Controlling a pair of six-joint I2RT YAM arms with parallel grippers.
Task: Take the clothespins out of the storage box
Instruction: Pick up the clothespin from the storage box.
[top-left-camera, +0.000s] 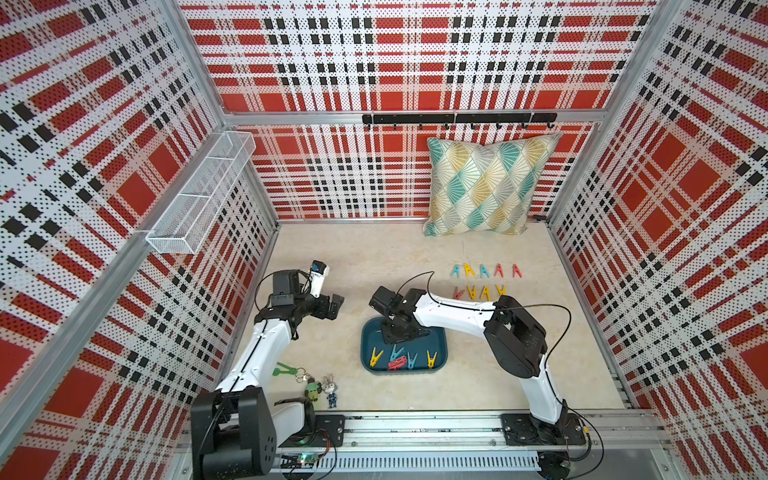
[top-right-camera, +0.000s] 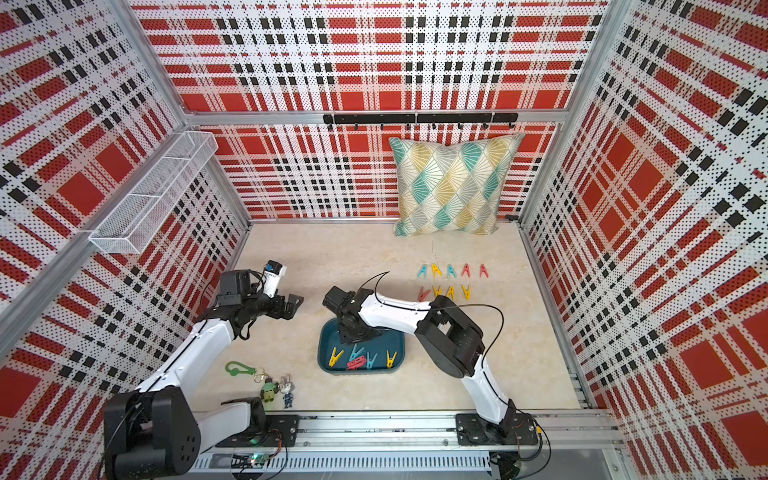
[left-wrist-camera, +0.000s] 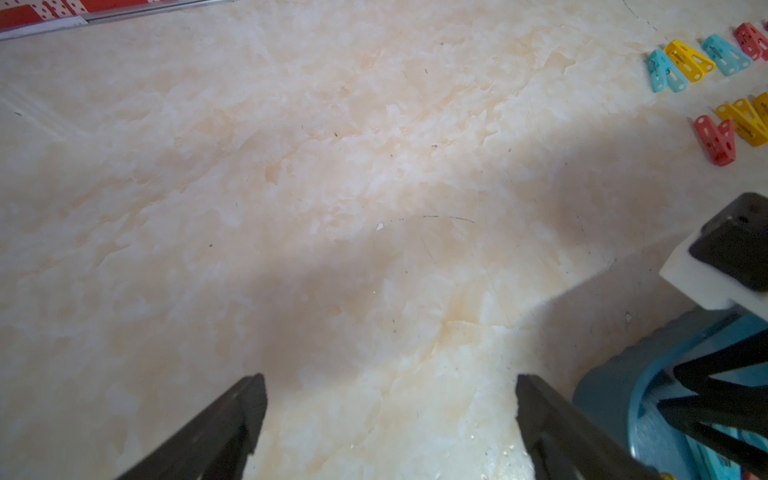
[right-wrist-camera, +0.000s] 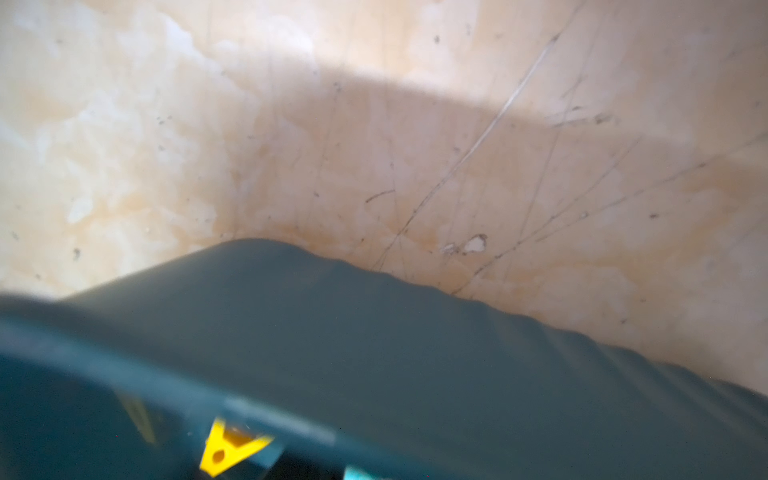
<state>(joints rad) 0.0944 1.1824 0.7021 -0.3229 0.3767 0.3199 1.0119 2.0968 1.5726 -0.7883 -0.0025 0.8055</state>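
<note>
The right hand (top-left-camera: 401, 334) is sunk into the shallow, round-cornered, dark teal-blue plastic storage box (top-left-camera: 438, 338), which sits on the pale marbled worktop (top-left-camera: 353, 257) just below the middle of the frame in both top views. Its black body hides its fingertips from above. Its own wrist view gives only a blurred box wall and a scrap of yellow plastic at the bottom edge, so I cannot tell whether it is spread, pressed together or pinching something. The left hand (top-left-camera: 334, 305) hangs over bare worktop to the left of the box, spread wide and empty; its wrist view shows open marble between its two dark fingers (left-wrist-camera: 232, 428). Nine of the small A-shaped plastic clothespins (top-left-camera: 484, 271), in yellow, red and teal-blue, lie out on the worktop to the upper right of the box and well apart from it. They form two tidy rows, five in the upper and four in the lower. Inside the box, along its lower half, I count at least five more: a yellow one at the left, a teal one and a red one overlapping near the middle, another teal beside them, and a yellow one at the right. Anything under the right hand is hidden. By that count the task looks rather more than half done. What is left appears to be the handful in the box, with the overlapping middle pair likely the fiddliest to pick apart.
</note>
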